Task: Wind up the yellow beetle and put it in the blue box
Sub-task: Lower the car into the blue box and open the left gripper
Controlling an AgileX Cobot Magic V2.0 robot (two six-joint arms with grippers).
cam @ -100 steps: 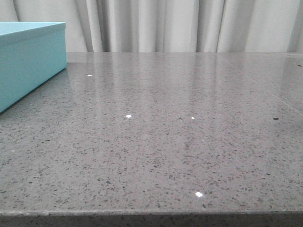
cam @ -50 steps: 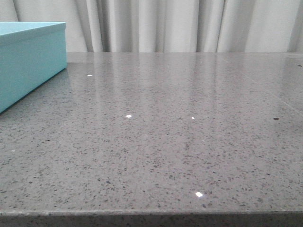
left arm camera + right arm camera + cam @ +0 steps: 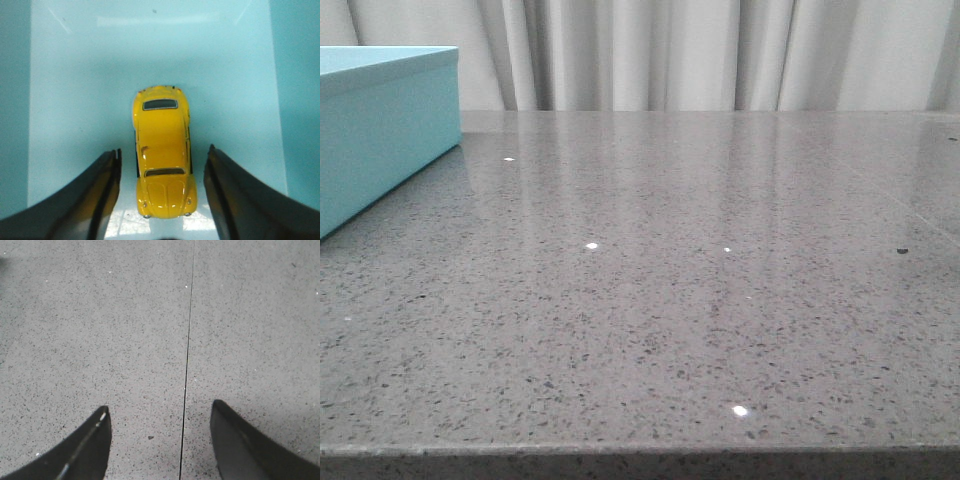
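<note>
Inside the blue box (image 3: 65,100), in the left wrist view, we log the left tool (image 3: 162,160) with its two dark fingers (image 3: 97,195) spread apart, one on each side of the yellow beetle (image 3: 162,165) and neither touching it. A strip of pale floor shows between each finger and the car's flanks.

The yellow beetle sits on its wheels on the box's light turquoise floor, seen from above: glossy roof, a dark window at each end, the rounded end with two small lamps lying nearest the camera, between the finger bases. Darker turquoise walls rise along both sides of the floor, and a faint bright reflection crosses the floor beyond the car.

Over the table (image 3: 125,330), in the right wrist view, we log the right tool (image 3: 160,412), fingers likewise apart and holding nothing. Beneath it lies bare speckled grey stone, with a thin dark seam running straight between the two fingers.

In the front view we record the blue box (image 3: 380,130) at the far left of the table (image 3: 670,300), its side wall and top edge visible, its interior hidden from this angle. The glossy grey surface carries a few bright glints. Pale pleated curtains (image 3: 700,55) hang behind the table's far edge. Neither arm appears in this view.
</note>
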